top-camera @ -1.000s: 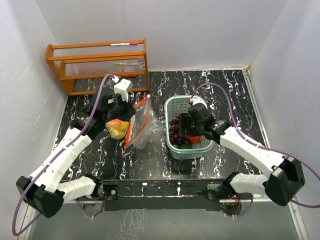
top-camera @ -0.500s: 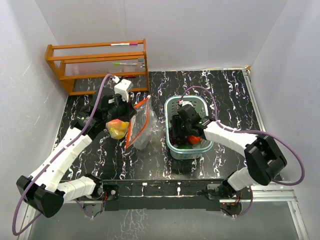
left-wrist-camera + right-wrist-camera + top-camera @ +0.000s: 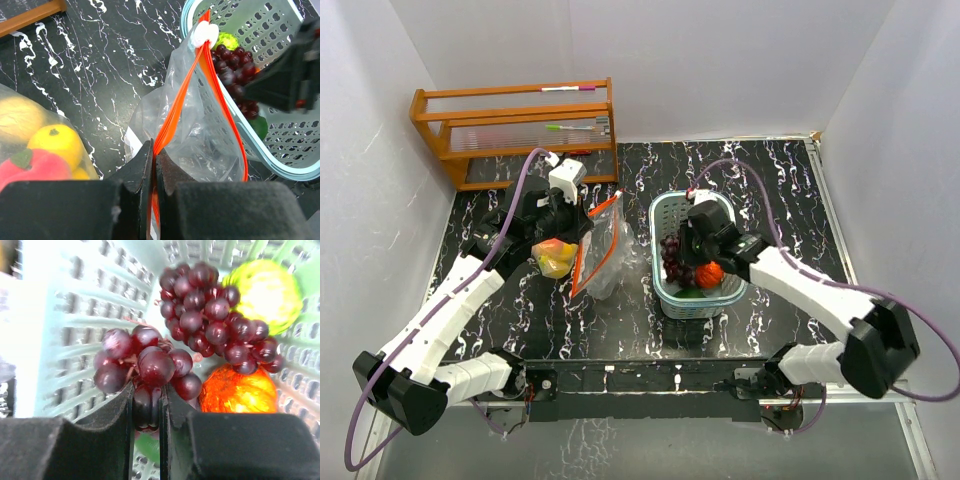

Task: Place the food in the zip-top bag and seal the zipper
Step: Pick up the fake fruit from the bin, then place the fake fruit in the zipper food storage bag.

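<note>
My left gripper (image 3: pixel 154 150) is shut on the orange zipper edge of the clear zip-top bag (image 3: pixel 200 145), holding it upright beside the teal basket (image 3: pixel 665 215). The bag's white slider (image 3: pixel 206 34) sits at the far end of the zipper, and the bag's mouth gapes a little. Inside the basket, my right gripper (image 3: pixel 146 405) is shut on a grape at the bottom of a small dark purple grape bunch (image 3: pixel 150 362). A larger grape bunch (image 3: pixel 215 325), a bumpy green fruit (image 3: pixel 267 292) and an orange-red fruit (image 3: pixel 240 392) lie behind it.
A second clear bag (image 3: pixel 552 258) holding a yellow fruit (image 3: pixel 55 142) and a red piece (image 3: pixel 30 167) lies left of the held bag. A wooden rack (image 3: pixel 515 125) stands at the back left. White walls close in on three sides.
My right gripper has gone from open over the basket to shut on the small grape bunch, with the wrist shifted slightly. The left arm and bag have not moved.
</note>
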`<action>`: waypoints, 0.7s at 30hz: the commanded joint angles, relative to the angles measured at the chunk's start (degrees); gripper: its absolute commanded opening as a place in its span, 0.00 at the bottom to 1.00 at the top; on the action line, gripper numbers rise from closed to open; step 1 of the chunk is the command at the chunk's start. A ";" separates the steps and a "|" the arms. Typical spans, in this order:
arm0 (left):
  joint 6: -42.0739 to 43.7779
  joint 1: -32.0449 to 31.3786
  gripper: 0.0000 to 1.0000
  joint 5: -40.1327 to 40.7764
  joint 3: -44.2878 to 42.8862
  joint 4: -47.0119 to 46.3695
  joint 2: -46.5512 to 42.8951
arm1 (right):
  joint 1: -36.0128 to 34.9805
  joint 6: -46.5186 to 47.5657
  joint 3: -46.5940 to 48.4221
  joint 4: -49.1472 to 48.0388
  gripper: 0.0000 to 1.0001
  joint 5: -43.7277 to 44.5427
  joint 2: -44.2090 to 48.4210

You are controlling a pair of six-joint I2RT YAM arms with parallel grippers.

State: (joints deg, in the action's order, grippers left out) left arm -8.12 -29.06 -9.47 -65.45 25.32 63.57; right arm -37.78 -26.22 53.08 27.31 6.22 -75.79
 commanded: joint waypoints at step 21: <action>-0.99 -0.12 0.00 -2.04 0.68 -2.34 1.80 | 0.14 1.38 21.20 -14.63 0.08 -29.70 17.10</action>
State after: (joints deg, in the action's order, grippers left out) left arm -8.38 -29.06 -9.87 -65.45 24.97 65.28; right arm -37.76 -22.85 70.37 25.10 -18.09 -60.64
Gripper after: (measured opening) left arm 0.011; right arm 0.199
